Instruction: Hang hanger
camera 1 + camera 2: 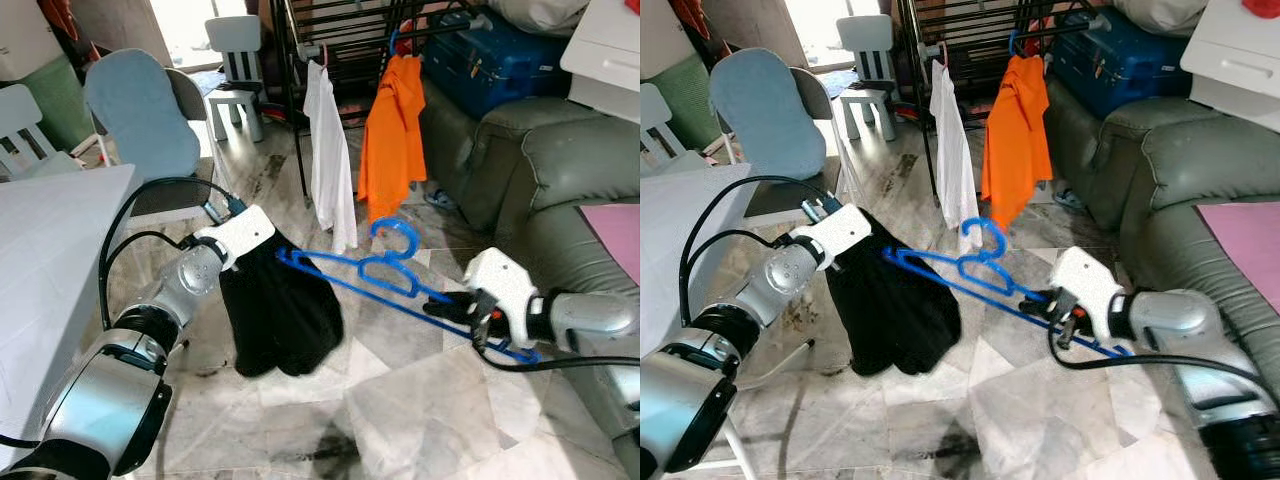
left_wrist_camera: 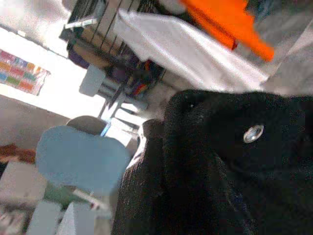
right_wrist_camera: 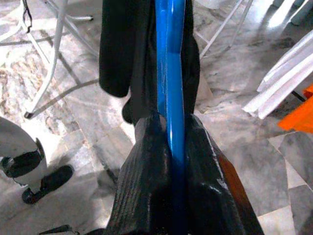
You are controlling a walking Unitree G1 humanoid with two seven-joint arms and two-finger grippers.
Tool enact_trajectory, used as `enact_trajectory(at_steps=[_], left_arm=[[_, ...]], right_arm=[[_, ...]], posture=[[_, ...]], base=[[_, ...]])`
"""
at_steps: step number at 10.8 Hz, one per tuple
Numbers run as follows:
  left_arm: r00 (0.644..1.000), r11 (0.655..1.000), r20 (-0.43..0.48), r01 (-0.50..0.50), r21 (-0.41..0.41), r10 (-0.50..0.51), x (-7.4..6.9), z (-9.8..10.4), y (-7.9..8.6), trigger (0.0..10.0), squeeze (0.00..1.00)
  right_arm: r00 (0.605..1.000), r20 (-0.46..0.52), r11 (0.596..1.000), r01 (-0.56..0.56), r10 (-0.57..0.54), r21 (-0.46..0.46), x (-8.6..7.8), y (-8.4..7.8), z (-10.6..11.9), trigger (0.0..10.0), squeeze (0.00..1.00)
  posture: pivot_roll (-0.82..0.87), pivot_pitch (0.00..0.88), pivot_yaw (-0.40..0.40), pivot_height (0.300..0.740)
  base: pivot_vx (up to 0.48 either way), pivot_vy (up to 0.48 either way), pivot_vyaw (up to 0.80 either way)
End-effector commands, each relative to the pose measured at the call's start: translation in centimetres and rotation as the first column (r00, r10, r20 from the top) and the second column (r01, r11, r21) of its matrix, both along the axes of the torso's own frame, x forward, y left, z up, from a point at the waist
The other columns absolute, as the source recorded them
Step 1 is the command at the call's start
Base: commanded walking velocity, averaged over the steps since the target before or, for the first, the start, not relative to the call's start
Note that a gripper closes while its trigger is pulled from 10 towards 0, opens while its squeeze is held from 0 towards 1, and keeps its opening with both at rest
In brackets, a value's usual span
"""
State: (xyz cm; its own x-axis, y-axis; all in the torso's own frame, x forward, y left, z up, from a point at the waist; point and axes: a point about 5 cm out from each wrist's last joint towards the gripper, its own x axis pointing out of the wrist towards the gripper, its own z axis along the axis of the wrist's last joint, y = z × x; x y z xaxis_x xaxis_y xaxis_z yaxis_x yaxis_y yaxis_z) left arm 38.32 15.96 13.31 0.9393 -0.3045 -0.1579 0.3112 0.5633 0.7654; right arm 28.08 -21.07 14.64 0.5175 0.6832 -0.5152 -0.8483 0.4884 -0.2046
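Above a marble floor (image 1: 400, 400), the right gripper (image 3: 170, 147) pinches one end of a blue hanger (image 1: 385, 275) between its black fingers (image 3: 146, 176). The hanger's far end sits in front of a black garment (image 1: 280, 315) at the left gripper (image 1: 265, 250), whose fingers cannot be made out. The left wrist view shows a metal snap (image 2: 253, 133) on the cloth

Bright daylight; L wrist blurry, overexposed
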Motion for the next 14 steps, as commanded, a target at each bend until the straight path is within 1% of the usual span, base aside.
enact_trajectory(at_steps=[1, 2, 3, 5, 6, 8, 9, 10, 11, 12, 14], left_arm=[[0.994, 0.994, 0.064, 0.093, -0.049, -0.090, 0.3, 1.9, -0.8, 10.0, 0.00], [0.990, 0.991, 0.073, 0.123, -0.047, -0.119, 0.1, 2.0, -0.9, 10.0, 0.00], [0.989, 0.991, 0.070, 0.130, -0.042, -0.127, 0.1, 1.9, -0.9, 10.0, 0.00], [0.993, 0.995, 0.065, 0.102, 0.005, -0.102, 0.0, 1.6, 0.1, 10.0, 0.00], [0.995, 0.994, 0.074, 0.059, 0.086, -0.066, 0.0, 1.4, 1.1, 10.0, 0.00], [0.996, 0.995, 0.060, 0.056, 0.084, -0.061, 0.0, 1.2, 1.4, 10.0, 0.00], [0.997, 0.991, 0.055, 0.053, 0.122, -0.060, -0.1, 1.0, 1.6, 10.0, 0.00], [0.996, 0.988, 0.055, 0.066, 0.137, -0.074, -0.2, 0.9, 1.6, 10.0, 0.00], [0.993, 0.988, 0.061, 0.097, 0.118, -0.104, -0.2, 1.1, 1.3, 10.0, 0.00], [0.984, 0.982, 0.075, 0.155, 0.112, -0.163, -0.4, 1.4, 0.7, 10.0, 0.00], [0.974, 0.973, 0.068, 0.209, 0.100, -0.216, -0.7, 1.3, 0.3, 10.0, 0.00]], right_arm=[[0.999, 0.031, 1.000, 0.010, -0.009, -0.010, 0.6, 0.4, -0.1, 10.0, 0.00], [0.999, 0.043, 1.000, 0.019, -0.018, -0.019, 0.8, 0.4, -0.1, 10.0, 0.00], [0.999, 0.047, 1.000, 0.020, -0.019, -0.022, 0.9, 0.4, -0.1, 10.0, 0.00], [0.999, 0.044, 1.000, 0.009, -0.008, -0.021, 0.8, 0.2, 0.2, 10.0, 0.00], [1.000, 0.026, 0.999, -0.016, 0.017, -0.034, 0.4, 0.0, 0.2, 10.0, 0.00], [1.000, 0.027, 0.999, -0.013, 0.014, -0.036, 0.3, -0.1, 0.2, 10.0, 0.00], [1.000, 0.026, 0.999, -0.014, 0.016, -0.042, 0.4, -0.2, 0.2, 10.0, 0.00], [0.999, 0.033, 0.999, -0.009, 0.011, -0.043, 0.6, -0.2, 0.2, 10.0, 0.00], [0.999, 0.034, 0.999, -0.008, 0.010, -0.045, 0.7, -0.2, 0.2, 10.0, 0.00], [0.999, 0.037, 0.999, -0.006, 0.008, -0.047, 0.8, -0.1, 0.0, 10.0, 0.00], [0.999, 0.048, 0.998, 0.005, -0.002, -0.057, 0.9, 0.0, -0.2, 10.0, 0.00]], posture=[[-0.21, 0.000, 0.139, 0.740], [-0.21, 0.000, 0.139, 0.740], [-0.20, 0.000, 0.137, 0.740], [-0.21, 0.000, 0.137, 0.740], [-0.21, 0.000, 0.137, 0.740], [-0.21, 0.000, 0.138, 0.740], [-0.21, 0.000, 0.137, 0.740], [-0.21, 0.000, 0.138, 0.740], [-0.21, 0.000, 0.138, 0.740], [-0.20, 0.000, 0.140, 0.740], [-0.21, 0.000, 0.142, 0.740]], base=[[0.000, 0.000, 0.00], [0.000, 0.000, 0.00], [0.000, 0.000, 0.00], [0.000, 0.000, 0.00], [0.000, 0.000, 0.00], [0.000, 0.000, 0.00], [0.000, 0.000, 0.00], [0.000, 0.000, 0.00], [0.000, 0.000, 0.00], [0.000, 0.000, 0.00], [0.000, 0.000, 0.00]])
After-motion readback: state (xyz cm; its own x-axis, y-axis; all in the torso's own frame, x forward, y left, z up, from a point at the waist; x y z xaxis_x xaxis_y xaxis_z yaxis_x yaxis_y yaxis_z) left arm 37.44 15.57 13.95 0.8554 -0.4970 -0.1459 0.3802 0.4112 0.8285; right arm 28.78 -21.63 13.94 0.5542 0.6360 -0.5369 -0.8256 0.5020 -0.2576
